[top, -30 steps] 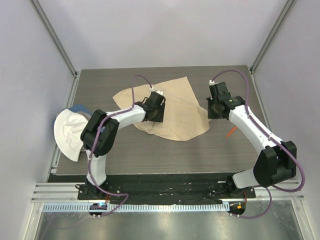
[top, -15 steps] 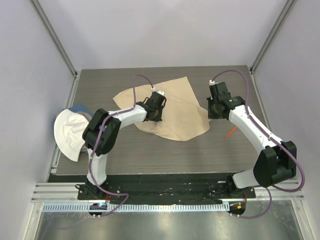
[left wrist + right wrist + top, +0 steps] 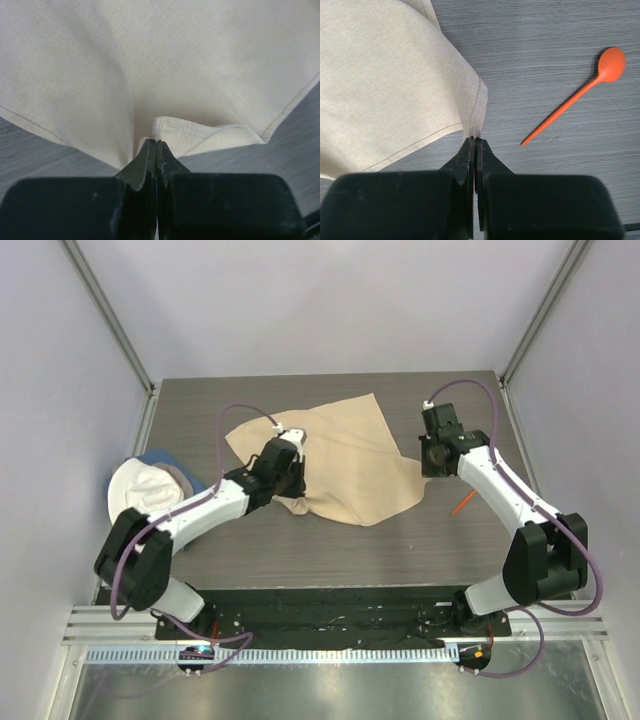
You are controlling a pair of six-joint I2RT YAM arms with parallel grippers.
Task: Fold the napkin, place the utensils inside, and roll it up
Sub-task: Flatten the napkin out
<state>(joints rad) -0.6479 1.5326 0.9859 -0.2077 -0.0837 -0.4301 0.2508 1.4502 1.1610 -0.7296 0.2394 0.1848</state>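
Since my left gripper [image 3: 156, 145] is clamped on a bunched near corner of the napkin [image 3: 165, 60] and my right gripper [image 3: 474, 141] pinches its right-hand corner, I judge the folding step is in hand. The napkin lies rumpled mid-way across the counter [image 3: 545, 30], with an orange spoon [image 3: 575, 97] nearby, not touching. Next I'd carry one corner across to the opposite edge, keeping the cloth taut.

No legible text or labels, as far as visible.
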